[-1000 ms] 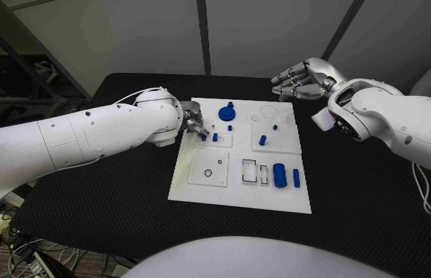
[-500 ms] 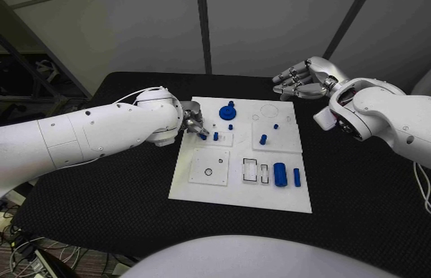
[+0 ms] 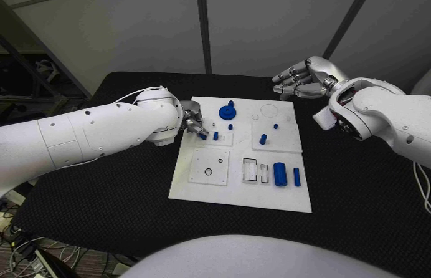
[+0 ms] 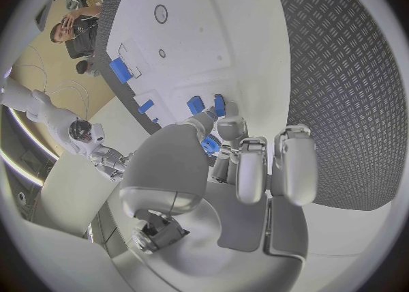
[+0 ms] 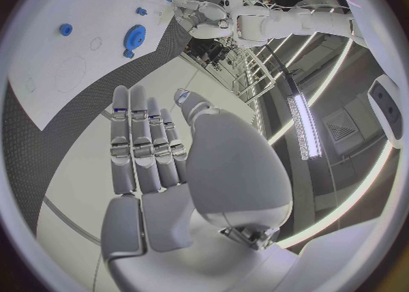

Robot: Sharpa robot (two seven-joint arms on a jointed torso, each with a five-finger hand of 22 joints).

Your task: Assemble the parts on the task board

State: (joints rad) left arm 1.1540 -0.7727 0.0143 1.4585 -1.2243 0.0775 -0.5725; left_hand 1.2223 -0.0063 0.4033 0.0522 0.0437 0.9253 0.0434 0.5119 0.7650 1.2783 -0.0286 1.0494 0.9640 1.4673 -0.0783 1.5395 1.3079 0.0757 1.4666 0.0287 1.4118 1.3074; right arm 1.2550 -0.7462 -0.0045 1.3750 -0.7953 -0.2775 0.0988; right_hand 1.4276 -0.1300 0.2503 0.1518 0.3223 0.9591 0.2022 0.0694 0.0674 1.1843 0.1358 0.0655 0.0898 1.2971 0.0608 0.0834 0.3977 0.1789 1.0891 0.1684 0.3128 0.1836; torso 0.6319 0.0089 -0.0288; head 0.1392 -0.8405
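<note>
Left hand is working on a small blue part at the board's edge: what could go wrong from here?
1. The left hand pinches a small blue part by the fingertips; it might slip or tilt on release.
2. Two blue pegs stand right beside those fingers, so a sideways move may knock them.
3. If the hand presses near the board edge, it could shift the board; the right hand, open and off the board, does not steady it.

No text, label, brand, number or sign can be read anywhere (the task board (image 3: 241, 194) carries only black outlines: a ring and slot frames, none of them lettering).
</note>
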